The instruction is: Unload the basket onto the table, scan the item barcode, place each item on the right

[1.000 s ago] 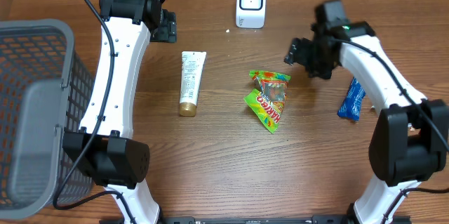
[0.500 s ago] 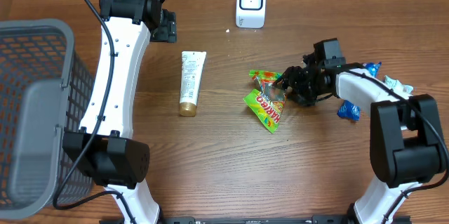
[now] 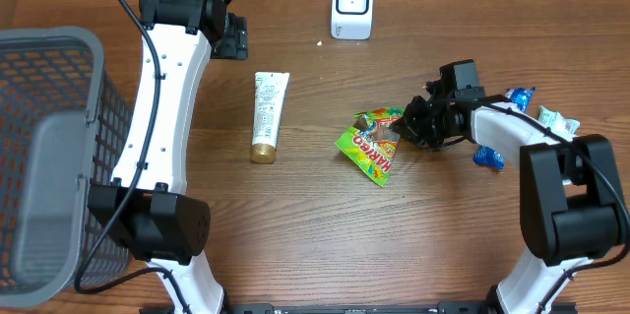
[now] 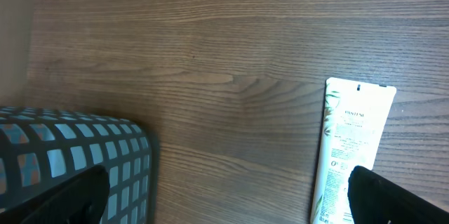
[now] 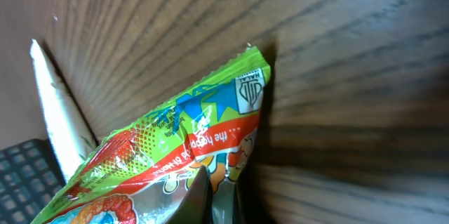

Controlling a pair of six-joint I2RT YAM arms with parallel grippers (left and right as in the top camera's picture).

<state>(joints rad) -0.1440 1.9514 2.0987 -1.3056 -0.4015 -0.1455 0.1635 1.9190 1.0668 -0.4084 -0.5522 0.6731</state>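
Observation:
The item is a green and red gummy candy bag (image 3: 369, 147) lying mid-table. My right gripper (image 3: 402, 129) sits low at the bag's right edge and is shut on it. In the right wrist view the bag (image 5: 168, 147) fills the lower left, and its edge is pinched between the fingers of my right gripper (image 5: 221, 196). The white barcode scanner (image 3: 352, 5) stands at the back centre. My left gripper (image 3: 228, 38) hangs open at the back left, above the table. No barcode shows on the bag.
A white shampoo tube (image 3: 267, 115) lies left of the bag, and the tube (image 4: 351, 154) also shows by my left gripper's (image 4: 228, 199) right finger. A grey mesh basket (image 3: 49, 157) stands at the far left. Blue wrapped packets (image 3: 487, 157) lie by the right arm.
My right gripper came down from the back right to the candy bag and shut on its right edge. The bag shifted and turned slightly. The left arm stayed still.

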